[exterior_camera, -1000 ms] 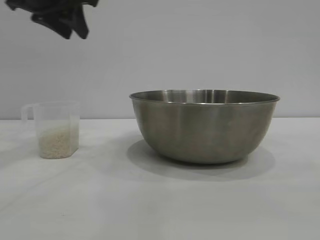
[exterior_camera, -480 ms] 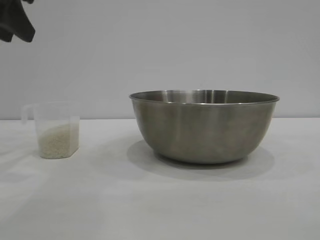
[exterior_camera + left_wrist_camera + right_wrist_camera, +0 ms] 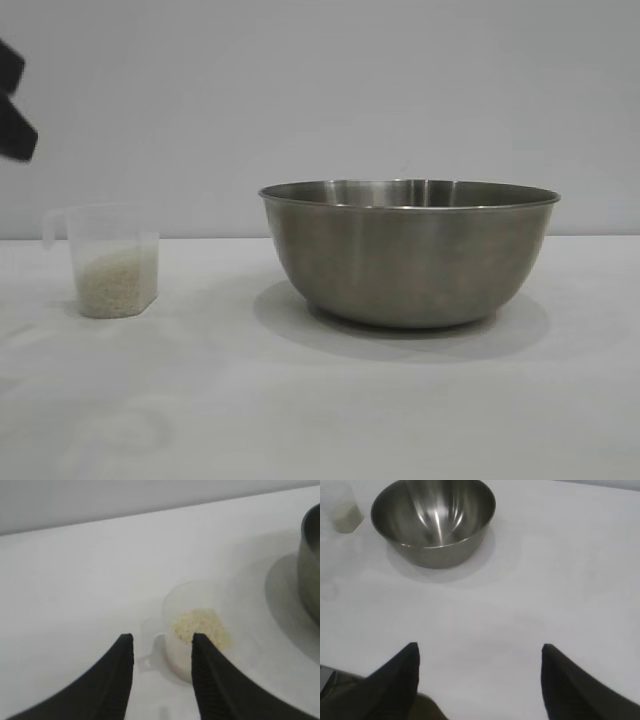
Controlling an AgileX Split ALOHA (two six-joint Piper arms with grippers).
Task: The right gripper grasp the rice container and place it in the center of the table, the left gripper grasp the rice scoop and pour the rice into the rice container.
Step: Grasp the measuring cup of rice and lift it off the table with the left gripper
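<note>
left gripper (image 3: 162, 652) has its two black fingers a little way apart with nothing between them. it hangs above the rice scoop (image 3: 112, 260) on the handle side, not touching it, and in the outside view only a dark bit of it shows at the edge, up above the rice scoop. the rice scoop stands upright on the table (image 3: 320, 400), well apart from the rice container (image 3: 408, 252), on the left gripper's side of it. the rice (image 3: 117, 283) sits in the lower part of the rice scoop. right gripper (image 3: 480, 652) is far back from the rice container, over bare table, fingers spread wide and holding nothing. the rice container looks empty and shiny inside.
</note>
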